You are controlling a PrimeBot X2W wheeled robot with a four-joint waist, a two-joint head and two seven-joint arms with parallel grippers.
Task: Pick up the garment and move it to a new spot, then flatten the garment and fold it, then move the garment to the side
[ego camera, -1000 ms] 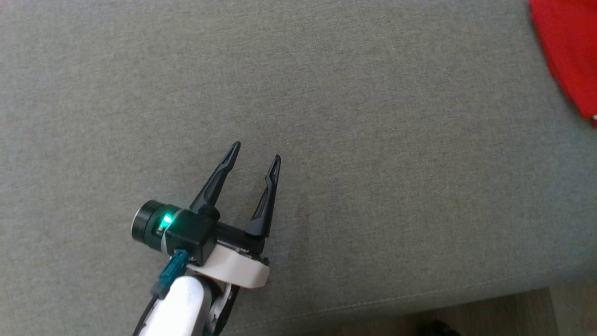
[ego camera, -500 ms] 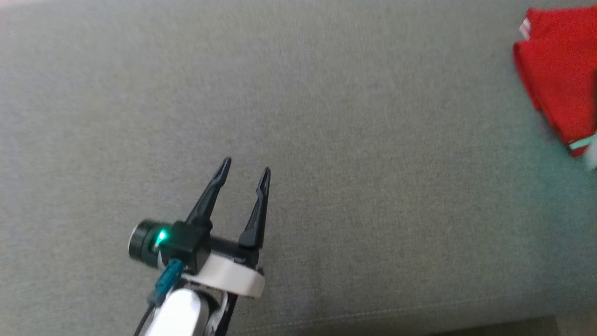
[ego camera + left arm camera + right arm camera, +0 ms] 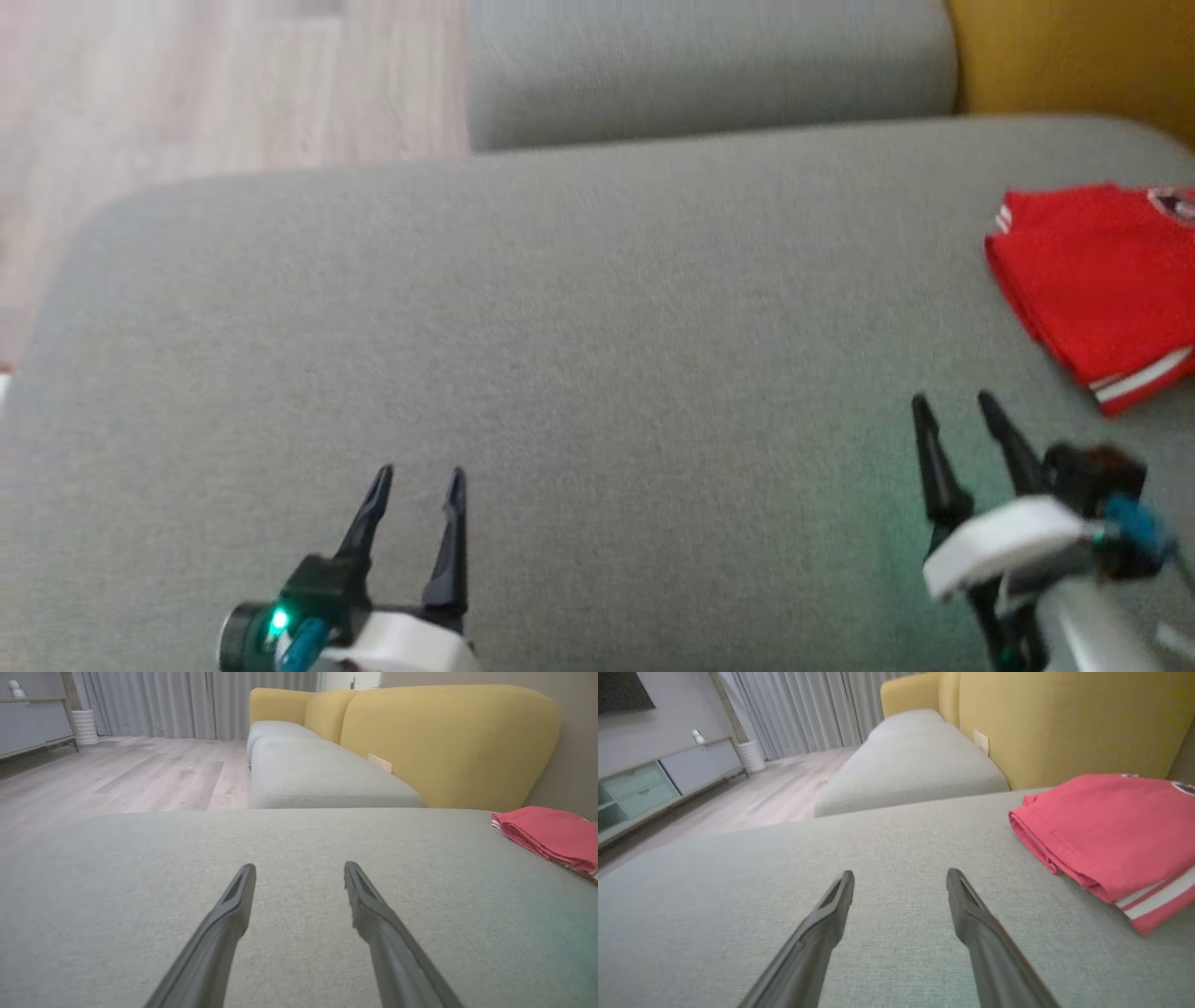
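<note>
We judge the last step all but done. The red garment (image 3: pixel 1092 280) lies folded at the right edge of the frame, on the grey sofa cushion (image 3: pixel 597 308). Our left claw (image 3: pixel 421 472) at lower left and right claw (image 3: pixel 952 399) at lower right both hover with fingers moderately parted, gripping nothing, and the right one is near the garment. Any next move calls only for checking the fold and keeping clear of it.
</note>
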